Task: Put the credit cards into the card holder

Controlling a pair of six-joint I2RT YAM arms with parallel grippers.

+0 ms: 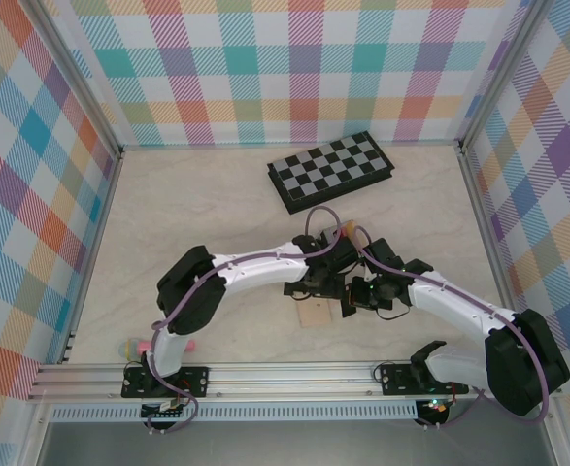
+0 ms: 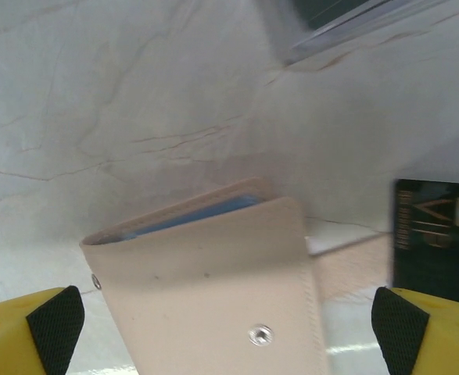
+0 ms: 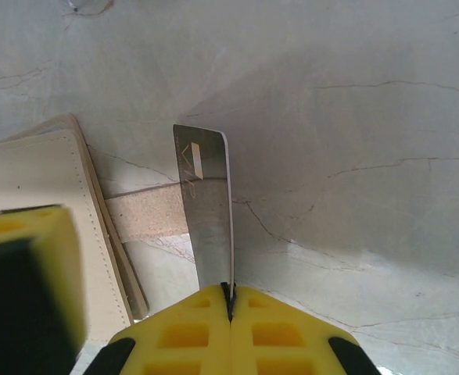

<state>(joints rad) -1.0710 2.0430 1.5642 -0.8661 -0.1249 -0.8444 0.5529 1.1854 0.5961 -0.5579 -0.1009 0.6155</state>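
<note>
Marbled table (image 1: pixel 197 214): your right tool (image 3: pixel 231 301) is clamped on one end of a grey card (image 3: pixel 209 211). The holder (image 2: pixel 213 289) lies just to its left, between the wide-spread jaws of your left tool (image 2: pixel 227 324).

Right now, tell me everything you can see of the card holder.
The card holder is tan, leather-like, edge-stitched, with a metal snap stud on its top face. It lies folded on the table, a blue edge showing inside the fold, its strap tab sticking out sideways. The open left gripper flanks it without touching.
</note>
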